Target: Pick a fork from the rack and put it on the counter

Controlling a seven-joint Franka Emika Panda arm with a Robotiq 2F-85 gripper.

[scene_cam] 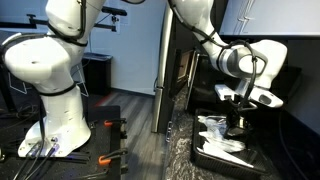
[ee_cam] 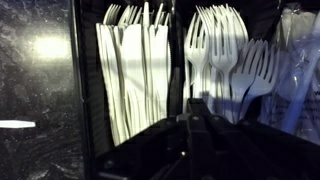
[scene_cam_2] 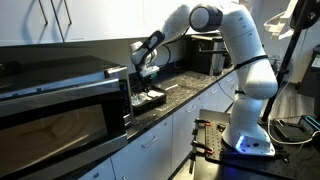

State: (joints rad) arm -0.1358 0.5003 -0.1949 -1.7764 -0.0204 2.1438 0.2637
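The black rack (ee_cam: 176, 60) holds white plastic forks (ee_cam: 215, 50) in its middle compartment and more white cutlery (ee_cam: 130, 70) in the one beside it. It stands on the black speckled counter (ee_cam: 40, 90). My gripper (ee_cam: 196, 105) hovers just above the fork handles with its dark fingers pressed together, and nothing is visibly between them. In both exterior views the gripper (scene_cam: 240, 118) (scene_cam_2: 146, 82) points down over the rack (scene_cam: 205, 160) (scene_cam_2: 150, 100) on the counter (scene_cam: 175, 140) (scene_cam_2: 195, 90).
A large microwave (scene_cam_2: 60, 100) stands right beside the rack. A black appliance (scene_cam_2: 205, 55) sits further along the counter. A white robot base (scene_cam: 50, 70) stands on a black stand. Clear wrapped items (ee_cam: 300, 50) lie at the rack's far side.
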